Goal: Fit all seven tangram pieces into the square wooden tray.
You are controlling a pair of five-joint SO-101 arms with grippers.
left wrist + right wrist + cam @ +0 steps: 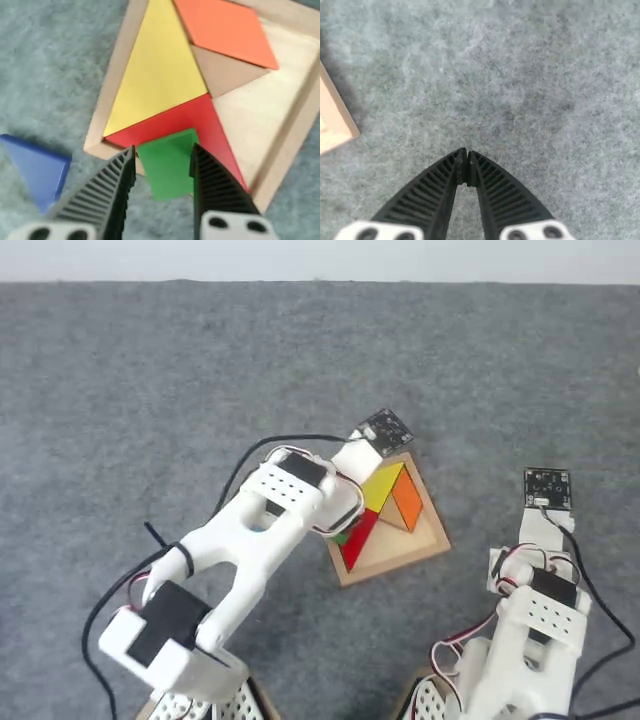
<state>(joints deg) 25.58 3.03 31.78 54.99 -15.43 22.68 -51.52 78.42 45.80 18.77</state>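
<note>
Clamped between the fingers of the left hand [163, 149]: a green square [167, 170], pinched by two opposite edges and hanging over the near rim of the tray [107, 97], partly above the red triangle [212, 125]. Held by the edges, probably, to leave the flat underside free for lowering into a gap.

Lying flat inside the tray: a yellow triangle [157, 75] along one wall, the red triangle against it, then an orange parallelogram [225, 27] and a brown triangle [227, 75] beyond. Bare wood left beside these, seemingly enough for the square.

Outside the tray, flat on the grey worktop [150, 370] near the rim by the yellow triangle's corner: a blue triangle [35, 167], not yet placed.

In the high view, tray at about 4 o'clock from the middle of the worktop, left arm stretched over it from 7 o'clock. Right hand [467, 152] at about 3 o'clock of the tray, pressed fully closed on nothing, hovering over the worktop, likely parked out of the way.
</note>
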